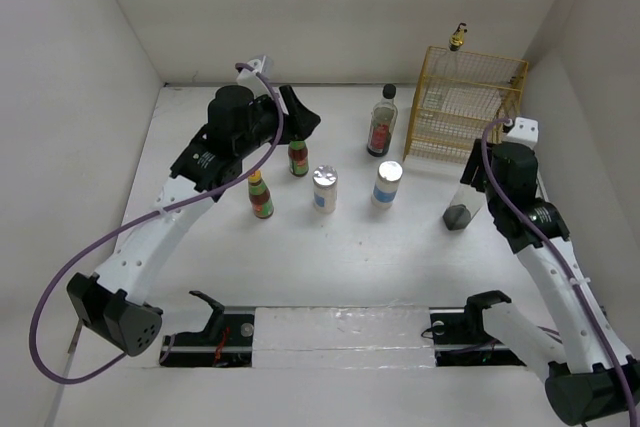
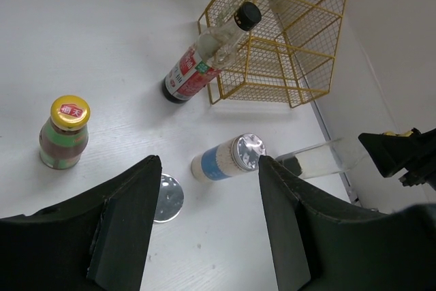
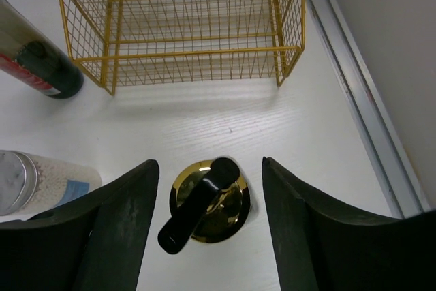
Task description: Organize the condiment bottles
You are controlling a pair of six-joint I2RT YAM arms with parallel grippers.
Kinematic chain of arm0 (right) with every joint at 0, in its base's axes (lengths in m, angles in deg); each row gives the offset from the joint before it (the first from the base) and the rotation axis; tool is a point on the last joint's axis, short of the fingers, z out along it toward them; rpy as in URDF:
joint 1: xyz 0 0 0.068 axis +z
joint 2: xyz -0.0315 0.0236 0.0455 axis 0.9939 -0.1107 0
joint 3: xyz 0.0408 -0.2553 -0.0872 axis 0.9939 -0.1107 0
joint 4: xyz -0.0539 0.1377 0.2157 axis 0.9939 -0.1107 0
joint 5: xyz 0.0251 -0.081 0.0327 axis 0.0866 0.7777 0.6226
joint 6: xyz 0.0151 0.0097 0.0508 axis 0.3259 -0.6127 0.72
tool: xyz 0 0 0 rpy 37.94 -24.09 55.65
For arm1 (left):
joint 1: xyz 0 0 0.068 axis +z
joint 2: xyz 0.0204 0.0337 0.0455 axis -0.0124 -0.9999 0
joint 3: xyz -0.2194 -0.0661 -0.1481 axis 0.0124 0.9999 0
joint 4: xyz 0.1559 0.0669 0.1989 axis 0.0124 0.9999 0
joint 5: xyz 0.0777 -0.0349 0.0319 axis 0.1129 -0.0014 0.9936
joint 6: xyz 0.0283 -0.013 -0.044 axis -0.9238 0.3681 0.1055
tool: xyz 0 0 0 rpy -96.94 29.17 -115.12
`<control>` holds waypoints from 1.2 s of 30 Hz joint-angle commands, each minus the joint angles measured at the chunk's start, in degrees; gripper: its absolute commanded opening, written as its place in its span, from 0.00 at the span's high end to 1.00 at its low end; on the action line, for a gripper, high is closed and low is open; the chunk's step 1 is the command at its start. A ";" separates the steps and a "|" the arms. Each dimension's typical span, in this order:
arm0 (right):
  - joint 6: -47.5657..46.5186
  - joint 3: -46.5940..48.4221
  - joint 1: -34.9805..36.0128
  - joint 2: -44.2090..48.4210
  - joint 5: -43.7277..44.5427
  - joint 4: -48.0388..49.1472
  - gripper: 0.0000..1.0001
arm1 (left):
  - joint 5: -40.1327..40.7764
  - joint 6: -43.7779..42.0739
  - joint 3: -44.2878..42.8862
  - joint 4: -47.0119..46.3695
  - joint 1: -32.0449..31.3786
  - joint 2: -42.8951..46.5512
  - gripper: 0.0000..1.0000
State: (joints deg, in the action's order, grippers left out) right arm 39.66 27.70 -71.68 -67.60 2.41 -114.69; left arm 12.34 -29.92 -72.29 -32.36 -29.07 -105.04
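Observation:
Two red-labelled sauce bottles [image 1: 298, 157] [image 1: 261, 195] and two silver-lidded shakers [image 1: 325, 189] [image 1: 387, 183] stand mid-table. A black-capped clear bottle [image 1: 381, 122] stands beside the rack. My left gripper [image 1: 298, 115] is open and empty above the far sauce bottle. In its wrist view it [image 2: 208, 223] looks down on a shaker [image 2: 225, 158] and a sauce bottle [image 2: 65, 133]. My right gripper [image 1: 472, 175] is open around the top of a clear bottle [image 1: 463, 205]. That bottle's gold cap with black spout [image 3: 208, 202] sits between the fingers [image 3: 122, 216], untouched.
The yellow wire rack [image 1: 465, 107] stands at the back right, near the right wall, with a gold-topped bottle [image 1: 458, 37] at its far side. It also shows in the right wrist view [image 3: 184, 25] and the left wrist view [image 2: 279, 39]. White walls enclose the table on three sides.

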 commanded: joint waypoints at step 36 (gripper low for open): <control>-5.57 42.99 1.84 -17.41 -3.67 4.70 1.00 | -0.23 2.45 1.32 -1.71 0.07 0.07 0.45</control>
State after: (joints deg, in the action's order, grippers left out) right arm 35.57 64.71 -68.46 -81.57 0.12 -115.37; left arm 12.31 -27.89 -71.22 -32.95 -29.07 -105.74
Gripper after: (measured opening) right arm 0.437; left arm 0.546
